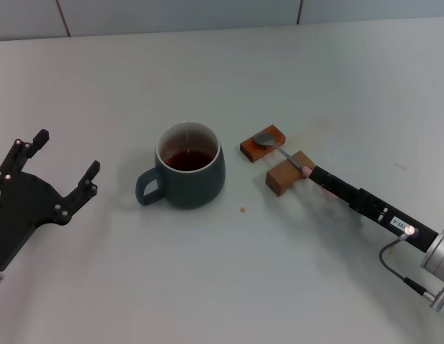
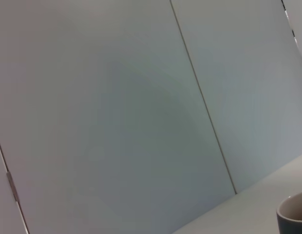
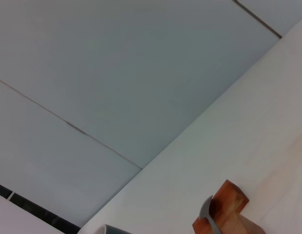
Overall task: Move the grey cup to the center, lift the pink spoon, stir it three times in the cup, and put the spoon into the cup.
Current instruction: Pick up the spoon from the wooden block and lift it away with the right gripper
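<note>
The slim, light, slippery pink spoon (image 1: 288,159) lies across two wooden blocks (image 1: 275,161) right of the grey cup (image 1: 189,166), the right gripper (image 1: 314,176) clenched on its handle, the left gripper (image 1: 66,159) spread open far left.

The cup (image 1: 187,174) looks like glazed ceramic, smooth with a soft sheen. The spoon (image 1: 273,145) has a shiny metal bowl. Two blocks (image 1: 263,143) are matt brown wood. The surface (image 1: 229,287) is smooth, matt white. The left hand (image 1: 64,161) is matt black.
</note>
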Motion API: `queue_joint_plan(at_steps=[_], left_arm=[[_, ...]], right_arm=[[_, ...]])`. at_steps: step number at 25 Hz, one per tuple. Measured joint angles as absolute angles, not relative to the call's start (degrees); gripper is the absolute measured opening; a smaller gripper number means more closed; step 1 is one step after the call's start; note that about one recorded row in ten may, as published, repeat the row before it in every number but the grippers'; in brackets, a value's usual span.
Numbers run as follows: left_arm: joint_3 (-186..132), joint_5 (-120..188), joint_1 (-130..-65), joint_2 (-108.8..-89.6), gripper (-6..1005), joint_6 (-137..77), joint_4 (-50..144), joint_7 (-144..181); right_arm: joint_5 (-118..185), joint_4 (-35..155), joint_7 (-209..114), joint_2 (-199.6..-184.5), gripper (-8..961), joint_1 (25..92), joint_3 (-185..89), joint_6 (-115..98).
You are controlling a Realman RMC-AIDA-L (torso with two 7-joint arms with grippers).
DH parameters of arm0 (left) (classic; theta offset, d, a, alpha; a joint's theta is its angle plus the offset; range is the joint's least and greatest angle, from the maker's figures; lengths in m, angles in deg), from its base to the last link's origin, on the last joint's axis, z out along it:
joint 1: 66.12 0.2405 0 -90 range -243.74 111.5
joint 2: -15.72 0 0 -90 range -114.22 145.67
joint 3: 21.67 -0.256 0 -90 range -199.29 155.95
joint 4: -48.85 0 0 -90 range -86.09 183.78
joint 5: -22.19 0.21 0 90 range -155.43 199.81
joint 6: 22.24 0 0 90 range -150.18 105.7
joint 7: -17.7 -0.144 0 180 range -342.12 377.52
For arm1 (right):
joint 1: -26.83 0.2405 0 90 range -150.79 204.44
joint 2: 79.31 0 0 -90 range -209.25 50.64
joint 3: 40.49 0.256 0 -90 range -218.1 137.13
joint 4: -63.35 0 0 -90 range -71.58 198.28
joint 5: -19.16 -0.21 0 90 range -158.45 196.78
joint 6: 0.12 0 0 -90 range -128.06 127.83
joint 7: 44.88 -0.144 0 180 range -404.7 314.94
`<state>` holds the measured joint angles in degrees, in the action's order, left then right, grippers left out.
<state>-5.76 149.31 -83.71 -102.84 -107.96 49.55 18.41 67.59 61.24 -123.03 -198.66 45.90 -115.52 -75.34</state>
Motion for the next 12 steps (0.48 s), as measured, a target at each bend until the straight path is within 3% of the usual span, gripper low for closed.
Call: queue_joint_plan(at_steps=[6,9,12], left_arm=[[-5.8,149.2,-83.7,-102.84,850,-108.0,49.6,18.4],[-5.8,149.2,-83.7,-102.84,850,-108.0,49.5,18.3],[-5.8,149.1,-83.7,-102.84,849,-108.1,49.5,18.3]], right_arm=[[67.6,61.2,-123.9,-198.56,733,46.2,-115.6,-74.6],[68.2,61.1,-124.1,-198.49,493,46.5,-115.7,-73.9],[68.7,61.0,-124.2,-198.50,444,46.9,-115.7,-73.2]])
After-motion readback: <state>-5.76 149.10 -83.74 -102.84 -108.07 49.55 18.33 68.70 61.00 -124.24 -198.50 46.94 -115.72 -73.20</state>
